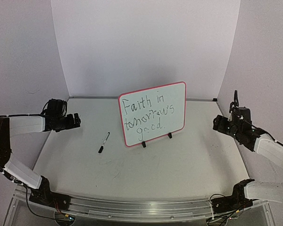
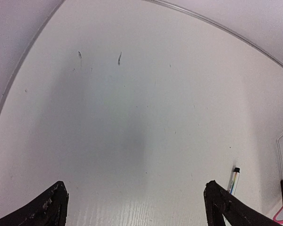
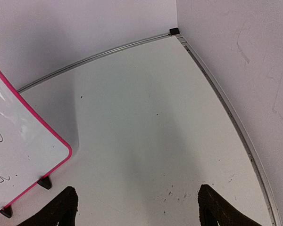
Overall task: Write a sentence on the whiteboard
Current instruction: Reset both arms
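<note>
- The whiteboard (image 1: 153,113) stands on its two feet near the middle of the table (image 1: 188,165). It leans back a little and faces the arms, so both can reach its face.
- The sentence (image 1: 144,115) fills the board in three lines, "Faith in tomorrow's good", so the writing looks done.
- The marker (image 1: 104,142) lies flat on the table, just left of the board and touching nothing. That suggests it is put down, not in use.
- The left gripper (image 2: 134,202) hangs over bare table left of the marker, with its fingers wide apart and nothing between them.
- The right gripper (image 3: 137,205) hovers right of the board with its fingers also spread and empty, well apart from the frame.
- Open room: the table is bare in front of the board and to its right.
- Edges: walls close off the left, right and back, and the left arm is near the left wall. Behind the board the gap to the back wall is narrower.
- A sweep toward the centre by either arm could tip the board or roll the marker.
</note>
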{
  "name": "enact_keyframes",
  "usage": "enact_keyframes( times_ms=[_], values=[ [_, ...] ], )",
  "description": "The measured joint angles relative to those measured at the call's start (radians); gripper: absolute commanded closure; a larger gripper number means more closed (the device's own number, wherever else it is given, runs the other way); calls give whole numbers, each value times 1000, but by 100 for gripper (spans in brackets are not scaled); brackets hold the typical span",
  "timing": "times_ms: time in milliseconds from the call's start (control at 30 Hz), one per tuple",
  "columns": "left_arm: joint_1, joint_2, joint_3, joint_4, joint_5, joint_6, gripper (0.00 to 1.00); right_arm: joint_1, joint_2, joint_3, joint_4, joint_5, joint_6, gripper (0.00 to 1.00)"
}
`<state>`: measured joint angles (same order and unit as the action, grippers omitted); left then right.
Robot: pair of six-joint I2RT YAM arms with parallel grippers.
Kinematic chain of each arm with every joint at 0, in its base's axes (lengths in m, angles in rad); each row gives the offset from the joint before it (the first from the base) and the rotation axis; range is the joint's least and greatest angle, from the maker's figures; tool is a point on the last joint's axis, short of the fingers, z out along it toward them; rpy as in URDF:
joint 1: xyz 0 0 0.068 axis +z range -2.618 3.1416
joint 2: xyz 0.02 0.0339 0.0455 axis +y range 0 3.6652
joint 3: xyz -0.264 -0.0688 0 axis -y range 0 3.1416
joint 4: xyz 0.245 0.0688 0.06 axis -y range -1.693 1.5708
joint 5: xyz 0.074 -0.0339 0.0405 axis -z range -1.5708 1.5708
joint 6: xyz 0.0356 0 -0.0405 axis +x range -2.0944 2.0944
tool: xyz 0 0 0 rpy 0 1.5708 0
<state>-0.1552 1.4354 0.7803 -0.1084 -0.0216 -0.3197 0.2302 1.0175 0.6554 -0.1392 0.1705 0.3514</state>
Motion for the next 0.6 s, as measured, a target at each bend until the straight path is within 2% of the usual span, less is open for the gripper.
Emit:
enact_keyframes(
  times_ms=[267,600],
  values=[
    [1,-95,-148,224,-137,62,1,0,-110,-135,132,75,-36,16],
    [1,-111,-206,293,-182,94,1,0,-143,-182,183,106,-72,16]
  ],
)
